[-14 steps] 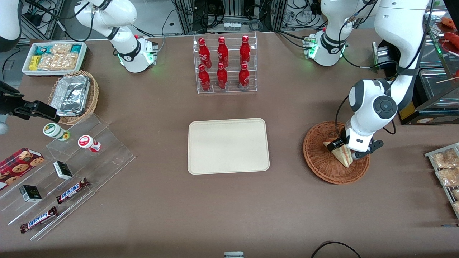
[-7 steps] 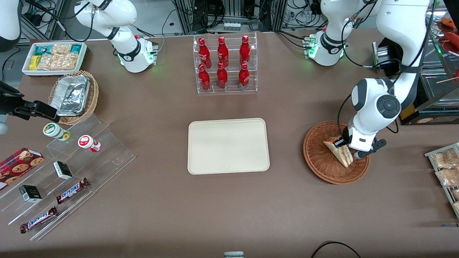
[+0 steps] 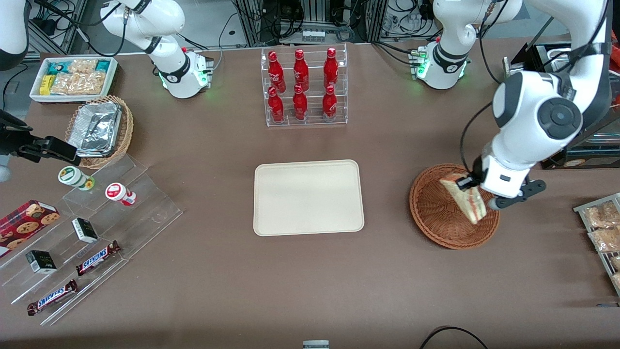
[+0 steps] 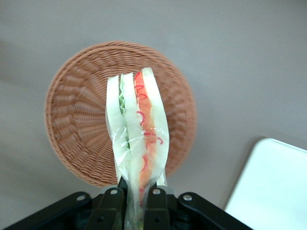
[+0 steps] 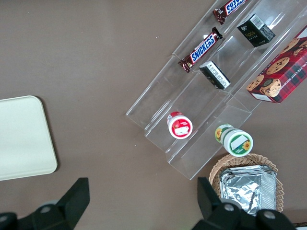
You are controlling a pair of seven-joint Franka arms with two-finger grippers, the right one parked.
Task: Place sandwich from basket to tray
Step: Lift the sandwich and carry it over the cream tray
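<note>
My left gripper (image 3: 477, 190) is shut on the sandwich (image 3: 467, 201), a wrapped wedge of pale bread with red and green filling, and holds it in the air above the reddish-brown wicker basket (image 3: 431, 213). In the left wrist view the sandwich (image 4: 136, 129) hangs edge-on between the black fingers (image 4: 111, 203) of the gripper (image 4: 135, 201), with the empty basket (image 4: 76, 120) below it. The cream tray (image 3: 308, 197) lies flat at the table's middle, toward the parked arm from the basket; a corner of the tray (image 4: 273, 187) shows in the left wrist view.
A clear rack of red bottles (image 3: 302, 87) stands farther from the front camera than the tray. Packets on a wire rack (image 3: 603, 228) lie at the working arm's end. A tan basket with foil container (image 3: 99, 130) and clear snack shelves (image 3: 92, 232) sit at the parked arm's end.
The left gripper has risen with the sandwich, lifting it off the basket's floor. The arm's wrist has moved up and slightly toward its own end of the table.
</note>
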